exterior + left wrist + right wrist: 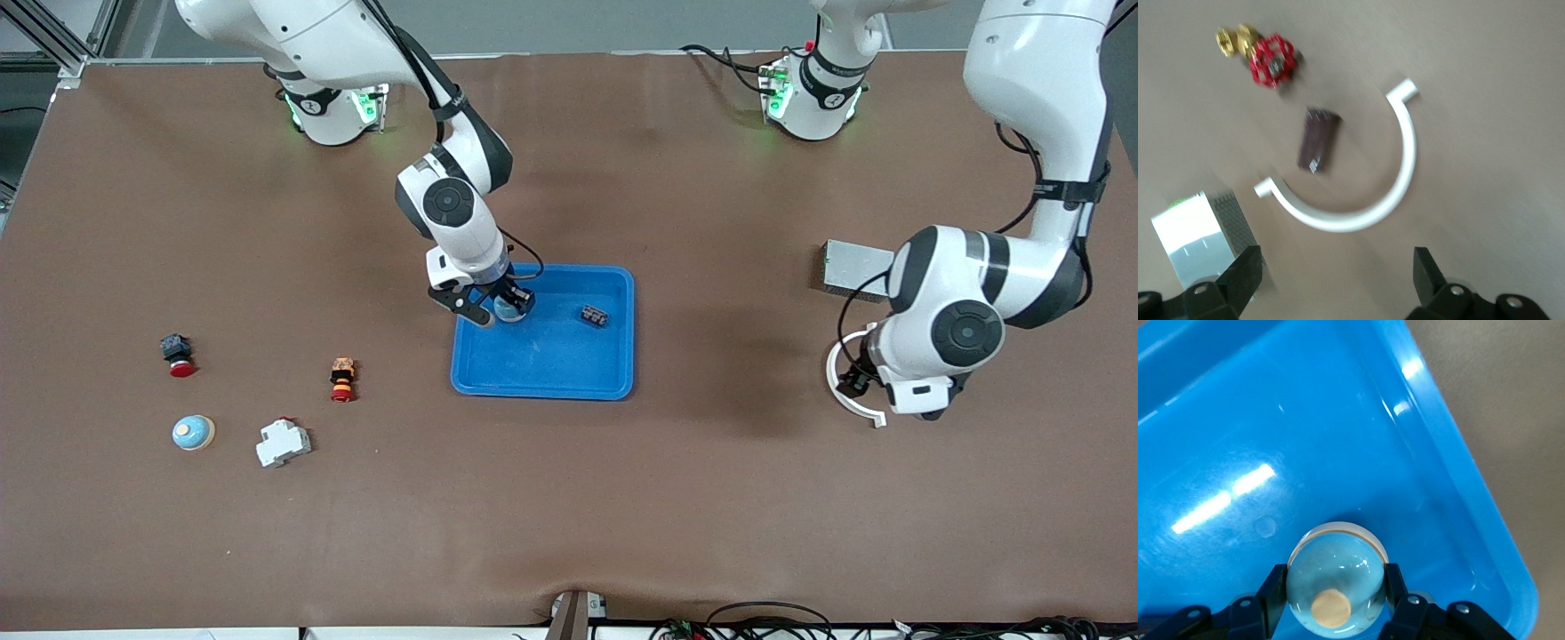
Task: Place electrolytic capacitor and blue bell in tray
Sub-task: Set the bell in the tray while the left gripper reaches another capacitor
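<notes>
Right gripper (1335, 590) grips blue bell (1333, 583) over tray (613, 387).

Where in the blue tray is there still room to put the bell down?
The tray has bare floor across the half nearer the front camera, below the small dark capacitor. The right gripper holds the blue bell over the corner toward the right arm's end. That corner and the capacitor's spot are taken.

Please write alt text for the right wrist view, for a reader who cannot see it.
The right gripper holds a domed blue bell with a tan button on top, its fingers against the bell's sides, over the floor of the bright-blue tray. Brown table shows past the tray's rim.
</notes>
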Tool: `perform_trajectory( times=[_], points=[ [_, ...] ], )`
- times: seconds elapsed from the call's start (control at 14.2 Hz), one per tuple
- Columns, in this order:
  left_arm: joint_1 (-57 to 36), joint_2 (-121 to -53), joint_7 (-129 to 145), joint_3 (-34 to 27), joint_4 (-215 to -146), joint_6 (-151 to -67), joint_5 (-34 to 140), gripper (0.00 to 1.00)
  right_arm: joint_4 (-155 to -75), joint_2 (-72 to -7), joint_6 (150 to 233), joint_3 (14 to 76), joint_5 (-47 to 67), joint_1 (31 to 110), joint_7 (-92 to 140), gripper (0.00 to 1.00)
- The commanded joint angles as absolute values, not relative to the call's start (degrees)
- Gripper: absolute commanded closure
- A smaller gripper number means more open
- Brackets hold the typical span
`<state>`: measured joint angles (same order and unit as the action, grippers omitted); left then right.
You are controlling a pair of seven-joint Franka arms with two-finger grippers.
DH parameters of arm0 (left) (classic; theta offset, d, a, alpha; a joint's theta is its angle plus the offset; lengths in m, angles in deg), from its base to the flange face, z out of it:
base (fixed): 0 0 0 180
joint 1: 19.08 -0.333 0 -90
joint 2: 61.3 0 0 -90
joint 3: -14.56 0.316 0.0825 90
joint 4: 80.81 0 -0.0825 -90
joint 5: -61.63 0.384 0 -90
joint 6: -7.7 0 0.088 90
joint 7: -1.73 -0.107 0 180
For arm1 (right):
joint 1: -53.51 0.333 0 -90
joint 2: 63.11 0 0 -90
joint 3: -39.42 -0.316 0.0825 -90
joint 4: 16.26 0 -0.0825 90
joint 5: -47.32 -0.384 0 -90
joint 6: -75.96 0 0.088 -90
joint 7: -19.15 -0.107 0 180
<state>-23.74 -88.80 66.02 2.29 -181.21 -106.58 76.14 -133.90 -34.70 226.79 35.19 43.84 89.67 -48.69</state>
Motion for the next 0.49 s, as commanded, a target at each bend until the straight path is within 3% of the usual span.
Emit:
perform_trajectory(
  times=[0.0, 0.21, 0.28, 0.35, 0.42],
  points=[
    [-27.8, -88.5, 61.1, 1.5, -185.0, -111.5, 78.5, 0.00, -132.8, -33.5, 227.1, 36.9, 44.4, 91.5, -50.0, 1.00],
    [-30.2, -90.3, 60.6, 1.6, -187.5, -118.0, 78.9, 0.00, -132.6, -32.9, 227.0, 37.3, 44.5, 91.5, -50.9, 1.00],
    [-31.0, -90.7, 60.4, 1.7, -188.5, -120.4, 80.1, 0.00, -132.6, -32.7, 227.0, 37.5, 44.5, 91.6, -51.1, 0.46],
    [-32.0, -90.8, 60.5, 1.6, -189.9, -122.9, 81.7, 0.00, -132.6, -32.3, 227.1, 37.8, 44.8, 91.7, -51.1, 0.00],
    [-32.6, -91.1, 60.5, 1.6, -190.8, -125.2, 82.9, 0.00, -132.6, -32.2, 227.0, 37.9, 45.3, 92.0, -51.1, 0.00]
  ],
)
